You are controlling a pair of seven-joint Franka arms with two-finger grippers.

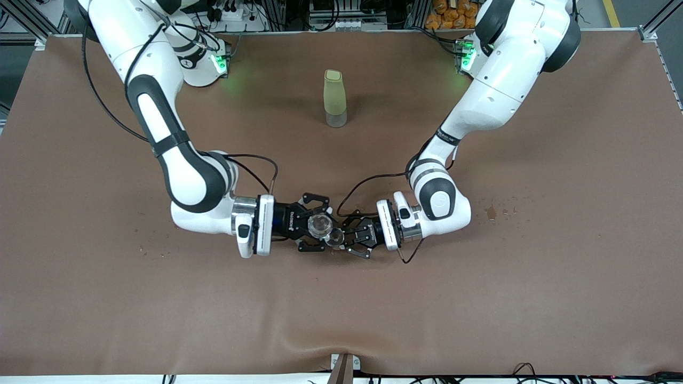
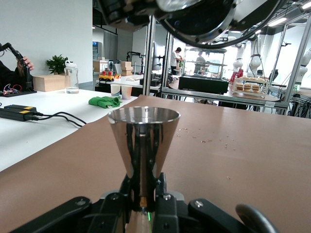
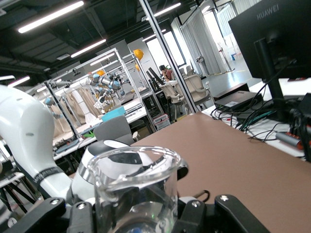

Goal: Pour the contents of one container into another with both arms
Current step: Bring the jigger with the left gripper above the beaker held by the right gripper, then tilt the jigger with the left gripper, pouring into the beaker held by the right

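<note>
Over the table's middle, the right gripper's tips are above the left's. My right gripper [image 1: 318,230] is shut on the tiny clear glass cup [image 1: 320,225], whose round mouth faces up. In the right wrist view the cup [image 3: 136,187] fills the space between the black fingers [image 3: 82,218]. My left gripper [image 1: 344,238] is shut on the small steel jigger [image 1: 335,238], held by its narrow waist. In the left wrist view the jigger's upper cone [image 2: 144,138] stands upright above the gripper [image 2: 144,196]. The cup's rim is well above the jigger's rim.
A tall pale-green bottle [image 1: 335,98] stands upright on the brown table cover [image 1: 480,293], farther from the front camera than the grippers. Small crumbs [image 1: 499,212] lie toward the left arm's end. The right arm's hand [image 2: 204,17] hangs above the jigger in the left wrist view.
</note>
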